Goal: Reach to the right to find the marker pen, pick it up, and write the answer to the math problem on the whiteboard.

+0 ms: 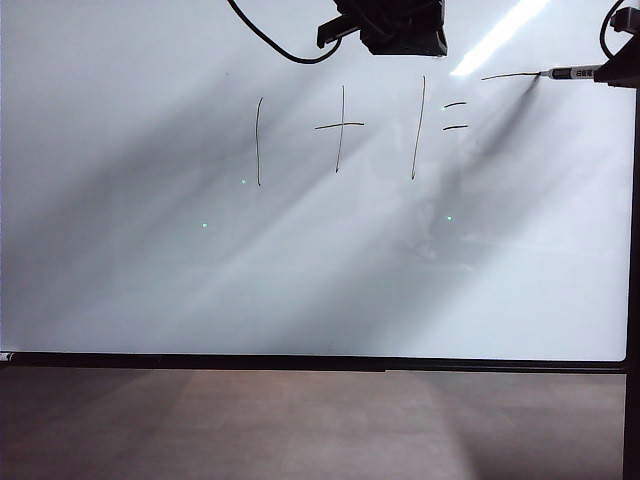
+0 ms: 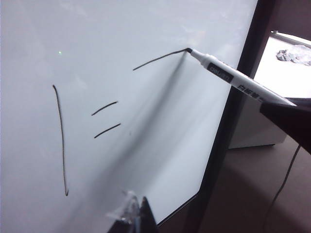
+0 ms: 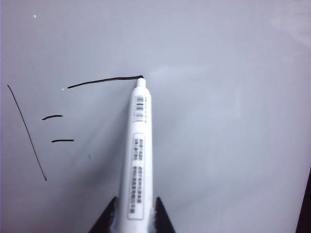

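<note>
The whiteboard (image 1: pixel 120 280) fills the exterior view, with the math problem (image 1: pixel 340 130) reading one plus one equals in thin black strokes. My right gripper (image 1: pixel 620 65) reaches in at the upper right, shut on the marker pen (image 1: pixel 570 72). The pen's tip touches the board at the end of a short black line (image 1: pixel 510 75) to the right of the equals sign. The right wrist view shows the pale pen (image 3: pixel 138 160) clamped in that gripper (image 3: pixel 136 198), with the line (image 3: pixel 104 80) at its tip. In the left wrist view my left gripper (image 2: pixel 138 196) is shut and empty near the board, well away from the pen (image 2: pixel 238 80).
The bulky black device with a cable (image 1: pixel 400 25) at the top of the exterior view is my left gripper, in front of the board. The board's black frame (image 1: pixel 300 362) runs along the bottom, with brown floor (image 1: pixel 300 430) below. Beyond the board's right edge stands a white table (image 2: pixel 286 68).
</note>
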